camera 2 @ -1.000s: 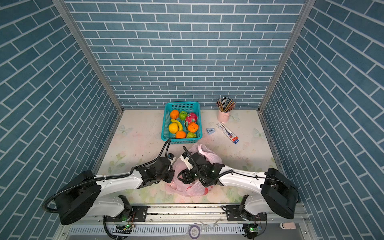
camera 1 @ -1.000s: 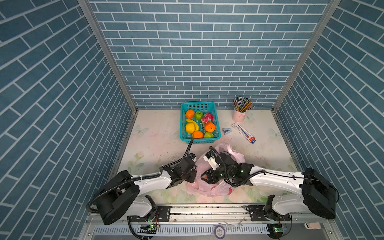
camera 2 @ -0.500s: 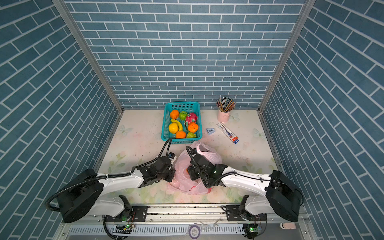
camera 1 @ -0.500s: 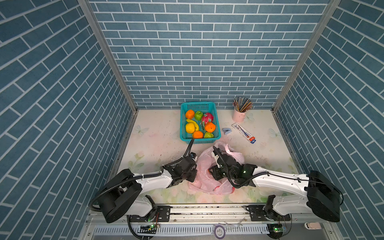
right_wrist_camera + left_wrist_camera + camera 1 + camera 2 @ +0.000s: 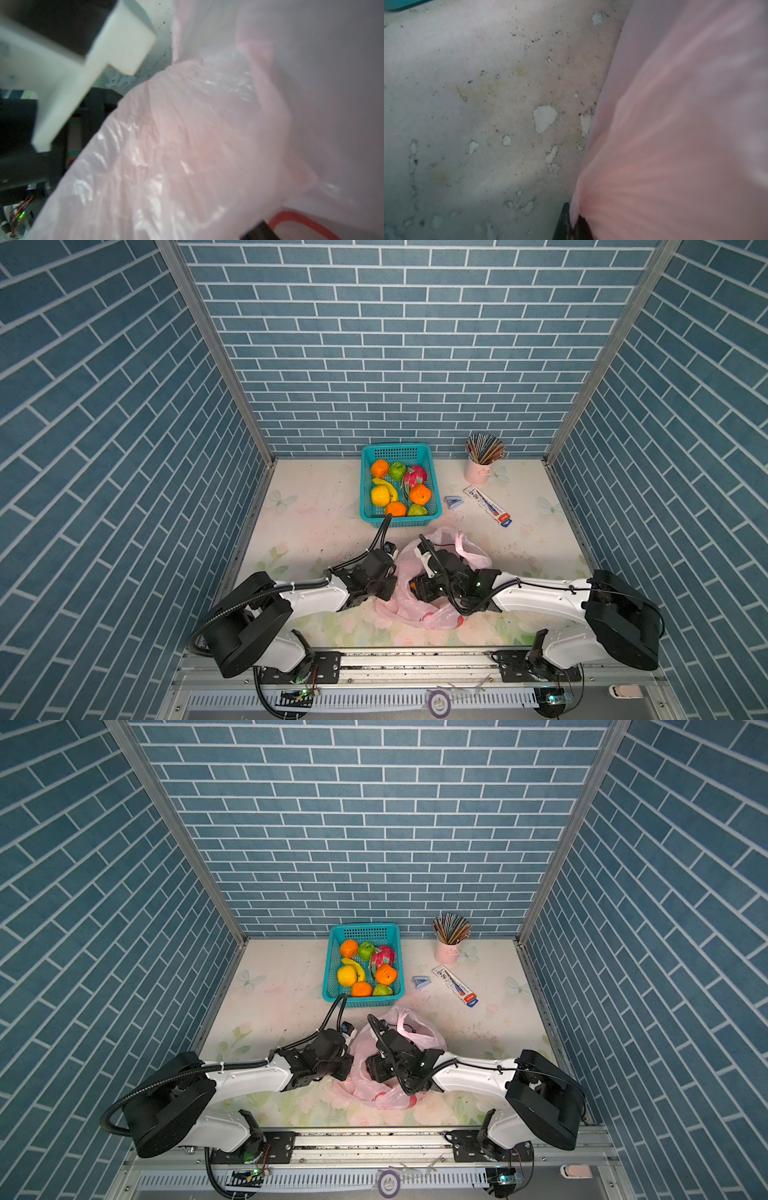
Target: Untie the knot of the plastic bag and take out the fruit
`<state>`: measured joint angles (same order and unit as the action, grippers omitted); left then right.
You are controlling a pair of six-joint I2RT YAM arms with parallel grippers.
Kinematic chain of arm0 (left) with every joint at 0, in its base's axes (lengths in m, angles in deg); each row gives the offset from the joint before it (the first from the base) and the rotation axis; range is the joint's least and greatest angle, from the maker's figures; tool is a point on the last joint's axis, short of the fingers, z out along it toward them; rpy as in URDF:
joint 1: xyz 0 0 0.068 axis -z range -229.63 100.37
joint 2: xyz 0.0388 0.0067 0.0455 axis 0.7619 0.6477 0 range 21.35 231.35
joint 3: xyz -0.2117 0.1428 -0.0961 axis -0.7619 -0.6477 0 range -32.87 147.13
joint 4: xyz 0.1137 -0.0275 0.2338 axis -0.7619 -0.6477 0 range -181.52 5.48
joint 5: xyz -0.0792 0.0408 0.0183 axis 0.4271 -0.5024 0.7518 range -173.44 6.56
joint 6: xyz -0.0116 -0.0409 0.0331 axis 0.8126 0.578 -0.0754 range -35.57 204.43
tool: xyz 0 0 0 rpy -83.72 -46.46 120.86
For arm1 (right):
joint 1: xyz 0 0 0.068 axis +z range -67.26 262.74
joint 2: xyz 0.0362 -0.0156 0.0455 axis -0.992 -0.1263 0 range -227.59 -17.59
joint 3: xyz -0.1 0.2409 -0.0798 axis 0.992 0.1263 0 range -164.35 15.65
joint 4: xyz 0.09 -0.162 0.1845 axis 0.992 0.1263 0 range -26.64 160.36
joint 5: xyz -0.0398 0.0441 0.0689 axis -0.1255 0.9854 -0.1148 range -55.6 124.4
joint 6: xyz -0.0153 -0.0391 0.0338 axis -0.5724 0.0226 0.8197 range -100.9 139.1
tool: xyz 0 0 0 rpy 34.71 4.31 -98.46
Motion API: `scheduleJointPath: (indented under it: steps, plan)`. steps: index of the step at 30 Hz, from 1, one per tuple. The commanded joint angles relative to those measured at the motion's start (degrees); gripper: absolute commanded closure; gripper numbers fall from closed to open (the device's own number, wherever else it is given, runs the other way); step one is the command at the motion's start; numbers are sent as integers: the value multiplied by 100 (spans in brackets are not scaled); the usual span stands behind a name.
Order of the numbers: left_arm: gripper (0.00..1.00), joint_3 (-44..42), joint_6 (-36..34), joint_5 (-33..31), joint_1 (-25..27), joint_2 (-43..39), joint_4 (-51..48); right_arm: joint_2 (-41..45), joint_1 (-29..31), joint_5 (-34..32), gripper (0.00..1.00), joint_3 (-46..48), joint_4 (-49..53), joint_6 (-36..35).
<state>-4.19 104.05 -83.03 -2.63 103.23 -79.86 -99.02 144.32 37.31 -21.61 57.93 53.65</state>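
Note:
The pink plastic bag (image 5: 436,616) (image 5: 386,1096) lies crumpled at the table's front middle, its mouth spread and one handle loop (image 5: 461,543) loose. No knot shows. My left gripper (image 5: 391,587) (image 5: 572,226) is shut on the bag's left edge, with film pinched between its dark fingertips. My right gripper (image 5: 417,587) reaches into the bag's mouth from the right. In the right wrist view, bag film (image 5: 187,145) covers its jaws except one dark finger (image 5: 259,230). A small orange patch (image 5: 412,584) shows by its tip. Fruit, among them a dragon fruit (image 5: 415,477), lies in the basket.
The teal basket (image 5: 401,523) stands just behind the bag, close to the left arm's cable. A pink cup of pencils (image 5: 478,470), a long flat box (image 5: 486,506) and a small blue clip (image 5: 453,502) lie at the back right. Brick walls close three sides.
The right gripper pushed further into the bag half a second ago and has drawn back a little, shifting the film. The left gripper has kept its hold and place.

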Motion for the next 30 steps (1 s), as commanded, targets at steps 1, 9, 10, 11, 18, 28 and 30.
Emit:
scheduleJointPath:
  steps: [1, 9, 10, 11, 18, 28, 30]
  plan:
    - [92, -17, -86, 127, -27, 189, -309, 113, -28, 692, 36, 88, -674, -202]
    - [92, 49, -179, 145, -16, 213, -348, -396, -268, 314, 28, -58, -804, -88]
    - [92, 47, -192, 136, -26, 202, -352, -432, -267, 287, 28, -64, -812, -95]
    - [93, 48, -197, 135, -25, 195, -352, -479, -270, 230, 28, -64, -804, -101]
    - [93, 21, -222, 114, -25, 164, -326, -903, -271, 54, 34, -171, -543, -151]
    - [93, -2, -185, -76, -129, 182, -449, -115, -272, -575, 59, -104, -126, -106]
    - [93, 7, -188, -75, -155, 170, -449, 136, -274, -746, 59, -53, 10, -107]
